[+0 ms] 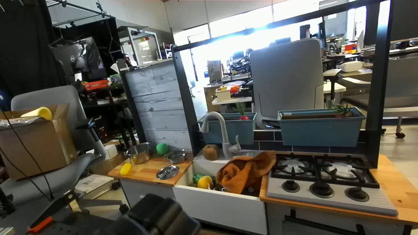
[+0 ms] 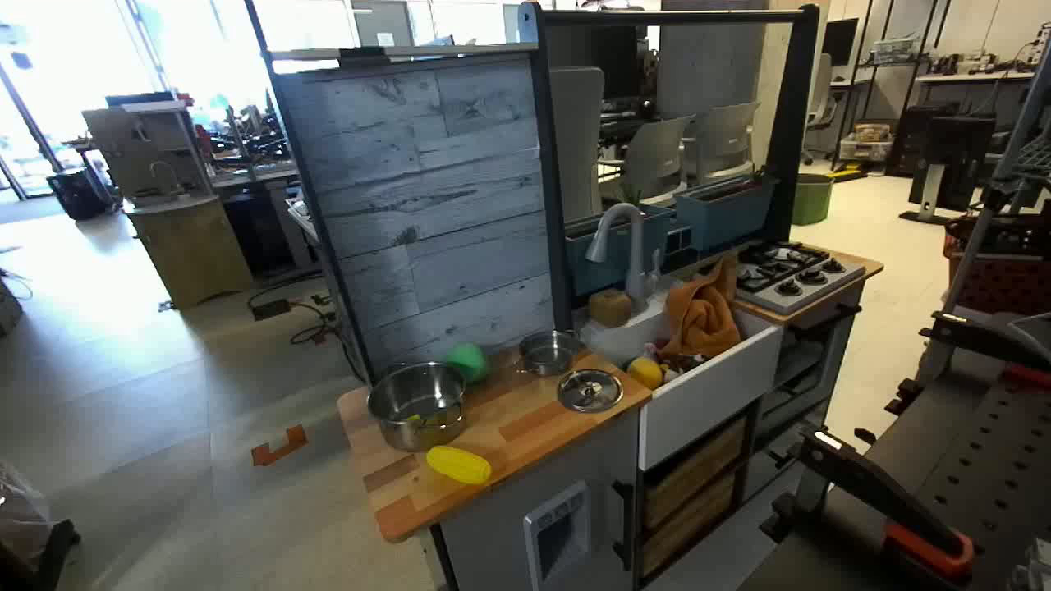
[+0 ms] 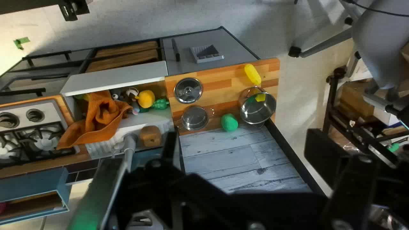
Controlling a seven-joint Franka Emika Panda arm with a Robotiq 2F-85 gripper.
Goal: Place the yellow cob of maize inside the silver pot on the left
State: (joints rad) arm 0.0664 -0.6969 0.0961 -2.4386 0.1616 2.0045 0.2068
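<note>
Far left of the wooden counter, and there stands the silver pot, upright, close to the counter's end. A patch of yellow shows inside it (object or reflection, I can't tell). Right in front — what a bright one — lies the yellow cob of maize, on its side on the wood, visible in all three views, outside the pot and just beside it; whether the two touch, I can't say. Next along, a rounded green thing sits behind and right of the pot, near the grey plank panel. Then a smaller metal pan at the back, with a round lid lying flat just in front of it. Into the white sink now: a rounded yellow thing at its left, and an orange-brown cloth heaped up on the right, climbing over the rim. Behind, a brown block rests beside the foot of the pale tap. Two blue planters line the back, in both exterior views, and on the far right the stove closes the row, all black grates and three dials. And the claw? In the wrist view its fingers are spread wide apart, one at either side, with pot and cob showing beyond the gap — claw and cob well apart.
</note>
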